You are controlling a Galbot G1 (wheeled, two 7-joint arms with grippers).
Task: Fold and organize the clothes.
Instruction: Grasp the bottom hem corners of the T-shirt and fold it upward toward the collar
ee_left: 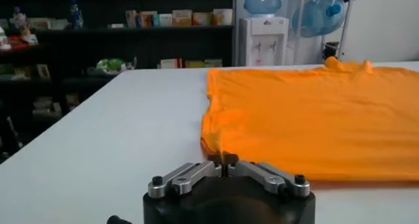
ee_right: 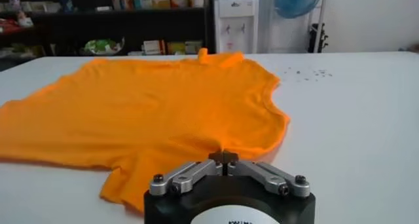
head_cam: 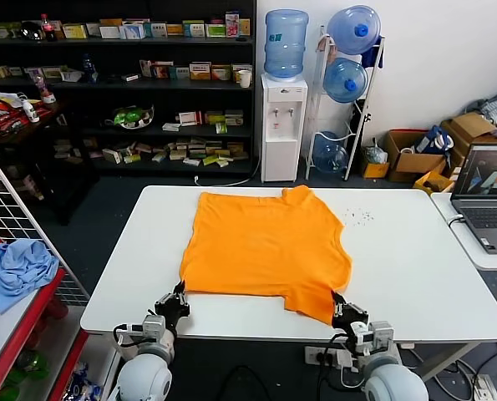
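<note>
The bright orange T-shirt [head_cam: 265, 246] lies spread flat on the white table [head_cam: 415, 276]. My left gripper [head_cam: 180, 294] is at the shirt's near left corner, shut on the fabric edge; in the left wrist view the gripper [ee_left: 224, 160] pinches the T-shirt [ee_left: 314, 114] at that corner. My right gripper [head_cam: 340, 302] is at the near right corner, shut on the shoulder edge; in the right wrist view the gripper [ee_right: 224, 157] grips the T-shirt [ee_right: 144, 114], whose fabric rises in a small peak between the fingers.
A light blue cloth [head_cam: 18, 271] lies on a red side shelf at the left. A laptop [head_cam: 486, 196] stands on a second table at the right. Small dark specks [head_cam: 361, 215] dot the table beyond the shirt. Shelves and a water dispenser [head_cam: 283, 125] stand behind.
</note>
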